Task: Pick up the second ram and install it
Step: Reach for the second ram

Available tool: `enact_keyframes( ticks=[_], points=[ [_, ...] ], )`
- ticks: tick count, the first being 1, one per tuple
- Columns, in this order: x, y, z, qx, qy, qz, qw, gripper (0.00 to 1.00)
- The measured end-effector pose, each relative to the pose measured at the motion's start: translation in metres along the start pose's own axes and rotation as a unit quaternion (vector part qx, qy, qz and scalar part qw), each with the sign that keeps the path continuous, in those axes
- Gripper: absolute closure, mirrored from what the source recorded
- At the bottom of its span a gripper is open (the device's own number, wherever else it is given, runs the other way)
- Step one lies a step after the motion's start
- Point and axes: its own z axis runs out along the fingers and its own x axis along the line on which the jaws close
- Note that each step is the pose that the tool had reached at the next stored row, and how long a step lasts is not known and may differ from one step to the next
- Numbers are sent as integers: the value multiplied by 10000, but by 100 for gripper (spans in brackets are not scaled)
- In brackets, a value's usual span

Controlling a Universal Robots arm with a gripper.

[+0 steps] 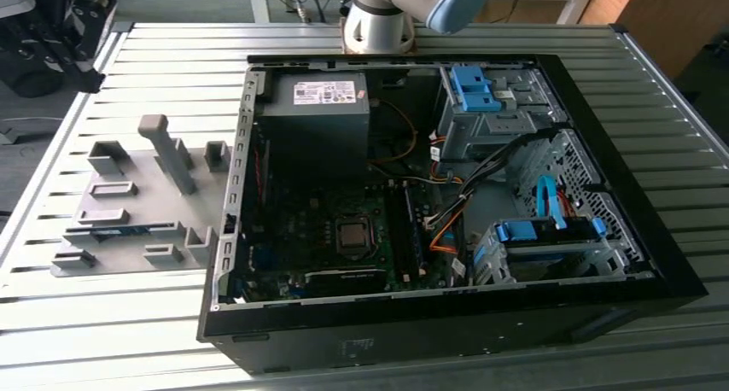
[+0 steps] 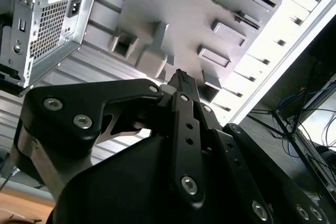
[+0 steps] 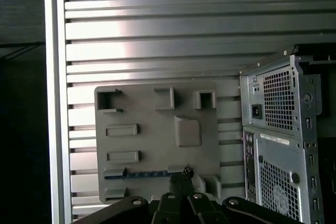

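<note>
The long, thin blue memory board (image 3: 137, 174) sits in a slot of the grey moulded plastic fixture tray (image 3: 152, 114), which lies beside the open black computer case (image 1: 456, 195). The black gripper (image 3: 180, 176) hangs clear of the tray, in line with one end of the board, its fingers drawn together on nothing.

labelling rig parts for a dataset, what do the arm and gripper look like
The arm has a silver-grey cylindrical joint housing with a light blue cap. In the second wrist view the gripper is matte black: flat, angular linkage bars pinned with round silver screw heads, narrowing toward the tip.
</note>
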Motion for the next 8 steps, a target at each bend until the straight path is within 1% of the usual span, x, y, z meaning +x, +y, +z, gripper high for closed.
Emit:
enact_keyframes(
  ticks=[4, 8],
  points=[
    [133, -19, -4, 0, 0, -9, 10000, 89],
    [199, -25, -6, 0, 1, -11, 10000, 89]
  ],
)
